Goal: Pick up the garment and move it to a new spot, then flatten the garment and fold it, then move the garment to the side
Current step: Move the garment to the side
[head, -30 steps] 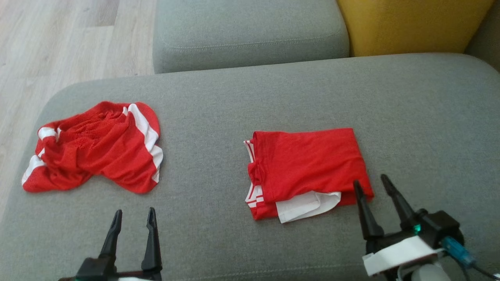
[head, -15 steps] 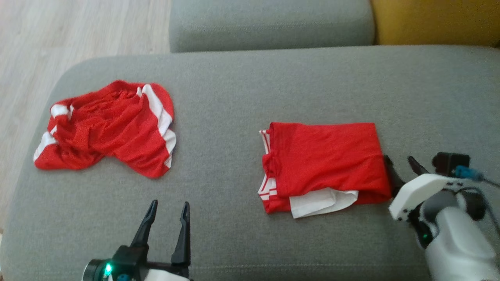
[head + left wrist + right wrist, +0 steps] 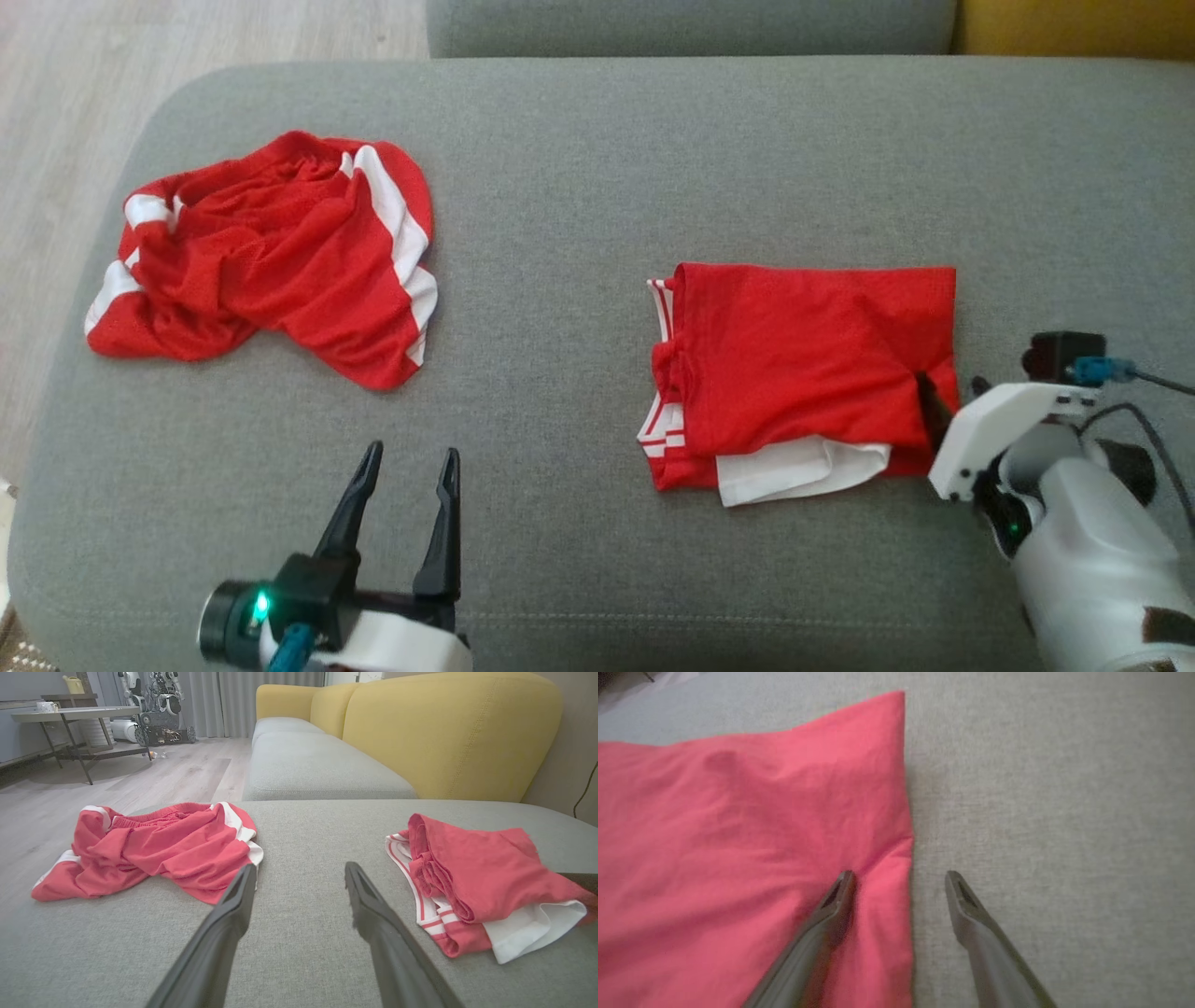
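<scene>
A folded red garment (image 3: pixel 803 364) with white trim lies right of centre on the grey sofa cushion (image 3: pixel 579 187); it also appears in the left wrist view (image 3: pixel 476 877). My right gripper (image 3: pixel 949 380) is open and straddles its right edge. One finger presses on the red cloth (image 3: pixel 738 835) and the other rests on bare cushion; nothing is held in the right gripper (image 3: pixel 900 873). A crumpled red and white garment (image 3: pixel 271 252) lies at the far left (image 3: pixel 159 849). Near the cushion's front, between the two garments, my left gripper (image 3: pixel 412 450) stands open and empty (image 3: pixel 301 867).
The cushion's left edge drops to pale wood floor (image 3: pixel 56 112). A second grey cushion (image 3: pixel 303 765) and a yellow backrest (image 3: pixel 448 732) lie beyond. A table (image 3: pixel 70 716) and another machine (image 3: pixel 159 714) stand far across the room.
The head camera tilted down and left, shifting the whole picture. My right gripper swung from the garment's near corner to straddle its right edge. My left gripper moved slightly right and down, still open.
</scene>
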